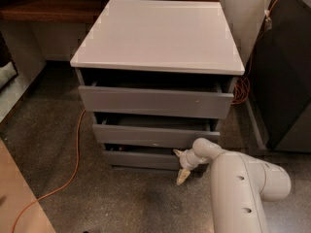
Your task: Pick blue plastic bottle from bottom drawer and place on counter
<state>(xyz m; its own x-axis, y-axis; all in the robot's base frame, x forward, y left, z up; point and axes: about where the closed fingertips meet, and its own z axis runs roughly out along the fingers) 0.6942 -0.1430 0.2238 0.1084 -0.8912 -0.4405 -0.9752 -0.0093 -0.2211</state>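
Note:
The grey cabinet has a glossy white counter (160, 33) and three drawers, each pulled out a little. The bottom drawer (141, 159) is the narrowest and shows only a thin dark gap above its front. The blue plastic bottle is hidden. My gripper (180, 165) is low at the right end of the bottom drawer's front. It is open, with one beige fingertip (177, 153) by the drawer's top edge and the other (182, 177) down near the floor. My white arm (243, 193) fills the lower right.
An orange cable (75, 149) runs over the speckled floor to the left of the cabinet. A second cable (241, 89) hangs at its right side. A dark cabinet (286, 81) stands close on the right, and a brown wooden shelf (48, 8) at the back left.

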